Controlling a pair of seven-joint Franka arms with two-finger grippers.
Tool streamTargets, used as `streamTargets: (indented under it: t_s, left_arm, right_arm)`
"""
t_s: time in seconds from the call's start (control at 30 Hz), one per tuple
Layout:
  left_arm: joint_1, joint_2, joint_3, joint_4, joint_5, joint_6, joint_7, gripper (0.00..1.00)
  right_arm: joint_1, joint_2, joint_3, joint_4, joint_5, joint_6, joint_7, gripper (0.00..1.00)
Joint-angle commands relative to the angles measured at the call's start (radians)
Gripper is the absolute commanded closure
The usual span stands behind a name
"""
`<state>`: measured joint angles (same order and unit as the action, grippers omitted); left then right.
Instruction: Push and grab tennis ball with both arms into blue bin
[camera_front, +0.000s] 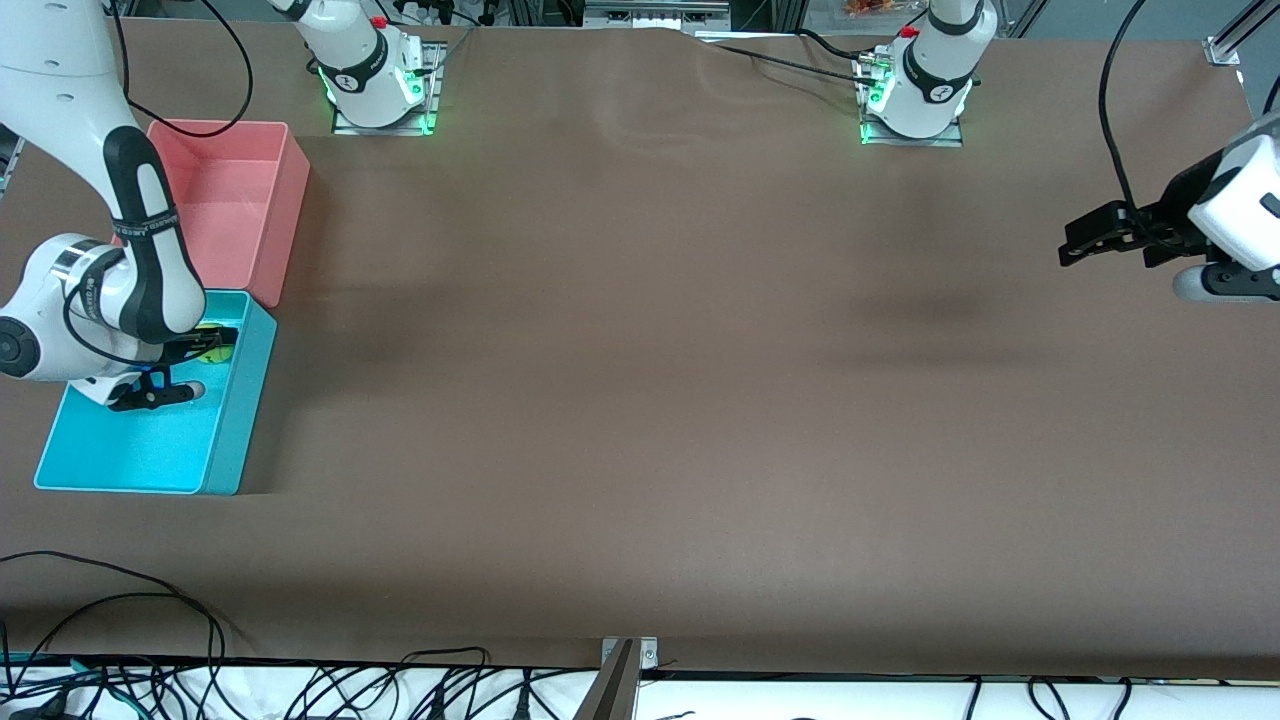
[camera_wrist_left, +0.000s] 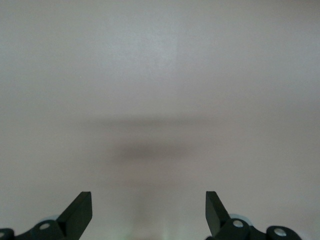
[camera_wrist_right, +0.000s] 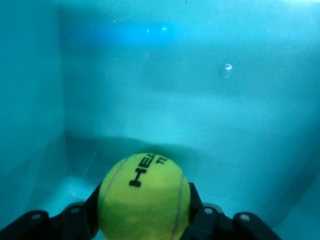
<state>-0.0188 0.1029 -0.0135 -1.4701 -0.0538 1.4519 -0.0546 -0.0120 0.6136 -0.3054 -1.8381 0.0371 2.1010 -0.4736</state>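
- The brown-covered flat table (camera_front: 640, 400) carries 2 open plastic boxes at the right arm's end: the rectangular cyan-blue plastic bin (camera_front: 225, 440) and, touching it and farther from the front camera, a pink rectangular plastic box (camera_front: 285, 200).
- The white jointed right arm (camera_front: 120, 250) reaches down into the blue bin, and its black 2-finger right gripper (camera_front: 205, 345) hangs inside the bin's walls, over its floor.
- The white jointed left arm (camera_front: 1240, 200) waits over the bare table at its own end, well apart from the bins. Its black left gripper (camera_wrist_left: 149, 212) has its fingers spread wide with nothing between them.
- The small fuzzy yellow-green tennis ball (camera_wrist_right: 145, 197) sits clamped between the right gripper's fingers (camera_wrist_right: 82, 215), inside the blue bin and, as far as the right wrist view shows, just above its floor.
- Step in hand, as I judge it: the last 1, delivery. The ball is already within the bin but not yet let go.
- The next move likely calls only for the right gripper to part its fingers so the ball drops, then a straight lift clear of the thin walls.
- Writing: black letters on the ball read "HE", cut off by its curve, with "T" on the line below; the brand cannot be made out in full. A black band on the right arm has white lettering too small to read.
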Motion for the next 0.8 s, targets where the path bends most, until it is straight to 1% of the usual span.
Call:
streamTargets:
  t_s: [0.0,0.03,0.07,0.33,0.43,0.53,0.77]
  left_arm:
    - [-0.003,0.000,-0.003,0.002,0.023,0.004,-0.002,0.00]
    - [-0.003,0.001,-0.003,0.004,0.025,0.004,-0.002,0.00]
    - [-0.003,0.001,-0.003,0.004,0.025,0.004,-0.002,0.00]
    - [0.000,0.000,-0.002,0.004,0.026,0.004,-0.002,0.00]
    - [0.000,0.000,-0.002,0.004,0.028,0.004,-0.002,0.00]
    - [0.000,0.000,-0.002,0.004,0.028,0.004,-0.002,0.00]
    - [0.000,0.000,-0.002,0.004,0.028,0.004,-0.002,0.00]
  right_arm:
    - [-0.022,0.029,0.008,0.019,0.033,0.010,-0.011,0.19]
    - [-0.023,0.029,0.008,0.019,0.044,0.010,-0.010,0.03]
    - [-0.023,0.028,0.008,0.019,0.055,0.007,-0.011,0.00]
    - [-0.020,0.005,0.008,0.031,0.064,-0.006,-0.011,0.00]
    - [-0.019,-0.017,0.008,0.052,0.064,-0.044,-0.011,0.00]
    - [-0.019,-0.029,0.006,0.106,0.064,-0.126,-0.011,0.00]
    - [-0.016,-0.041,0.006,0.290,0.064,-0.399,-0.002,0.00]
